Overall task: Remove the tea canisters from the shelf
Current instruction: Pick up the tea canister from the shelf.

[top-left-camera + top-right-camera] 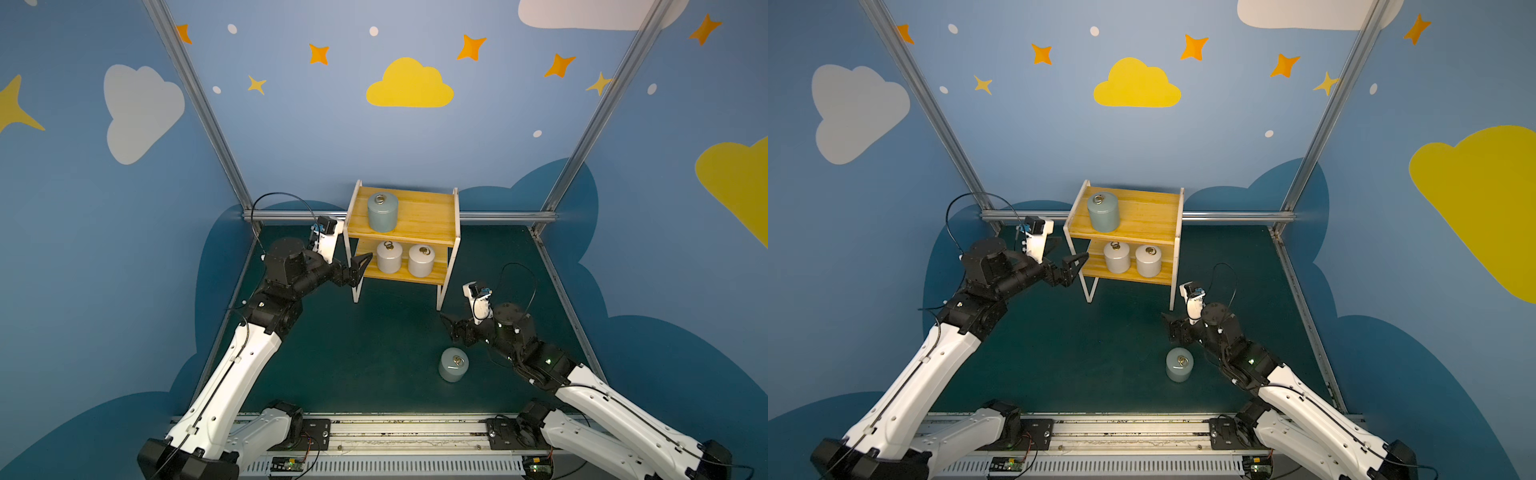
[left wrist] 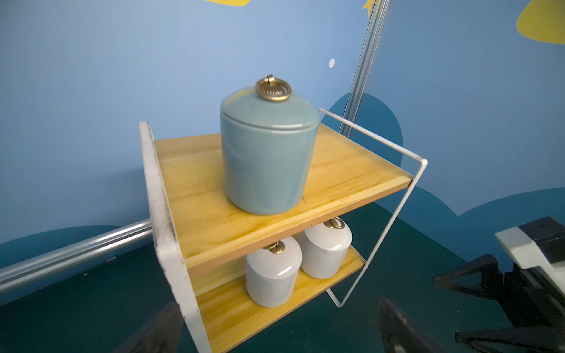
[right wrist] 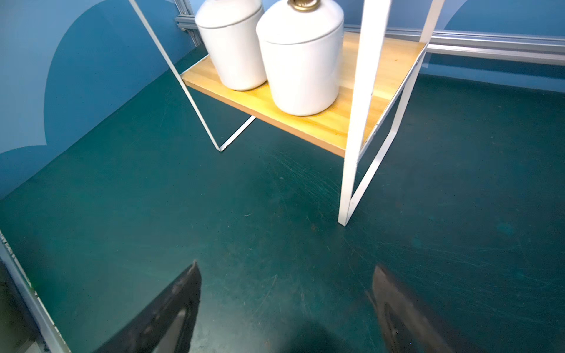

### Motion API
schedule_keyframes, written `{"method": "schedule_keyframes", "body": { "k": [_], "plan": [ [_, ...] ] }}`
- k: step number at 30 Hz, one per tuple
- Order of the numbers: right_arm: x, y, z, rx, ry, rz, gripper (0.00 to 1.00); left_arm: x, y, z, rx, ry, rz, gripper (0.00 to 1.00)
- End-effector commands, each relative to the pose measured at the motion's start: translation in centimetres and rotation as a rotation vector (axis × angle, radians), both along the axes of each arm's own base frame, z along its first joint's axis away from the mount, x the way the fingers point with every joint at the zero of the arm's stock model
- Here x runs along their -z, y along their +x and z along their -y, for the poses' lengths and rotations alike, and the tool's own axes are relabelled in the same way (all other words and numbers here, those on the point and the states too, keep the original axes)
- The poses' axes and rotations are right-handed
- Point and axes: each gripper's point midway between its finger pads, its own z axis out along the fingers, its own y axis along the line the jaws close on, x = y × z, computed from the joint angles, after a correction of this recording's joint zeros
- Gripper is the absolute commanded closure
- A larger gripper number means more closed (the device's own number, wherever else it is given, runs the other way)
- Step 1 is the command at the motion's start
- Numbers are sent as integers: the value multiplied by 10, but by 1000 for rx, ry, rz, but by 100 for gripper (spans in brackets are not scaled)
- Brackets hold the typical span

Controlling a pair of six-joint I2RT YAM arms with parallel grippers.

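Grey-blue canister [image 1: 382,212] atop shelf [image 1: 428,220], white canisters [image 1: 389,257] below, fourth canister [image 1: 453,365] on table [image 1: 374,353], left claw [image 1: 1065,252] and right claw [image 3: 286,272] released, empty.

Glossy ceramic canisters [image 2: 269,159]; grained wood shelf [image 2: 351,171]; scuffed matt tabletop [image 3: 275,214].

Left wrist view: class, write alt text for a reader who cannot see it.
A grey-blue canister with a brass ring pull stands upright on the top board of a yellow two-tier shelf. Two white canisters stand side by side on its lower board; the open left claw shows its tips in the foreground.
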Motion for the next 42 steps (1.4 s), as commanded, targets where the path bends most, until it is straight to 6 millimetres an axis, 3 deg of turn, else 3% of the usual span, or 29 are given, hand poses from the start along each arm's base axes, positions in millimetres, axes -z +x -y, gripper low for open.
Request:
{"method": "schedule_keyframes", "body": {
  "k": [1,19,42],
  "plan": [
    [-10,3,-1,-27,8,-20,11,-19,7,7,31,25,52,0],
    [-15,31,13,15,74,-50,11,-55,68,33,89,53,163,0],
    [-8,43,10,-2,108,-88,11,-61,95,52,156,25,149,0]
  ]
}}
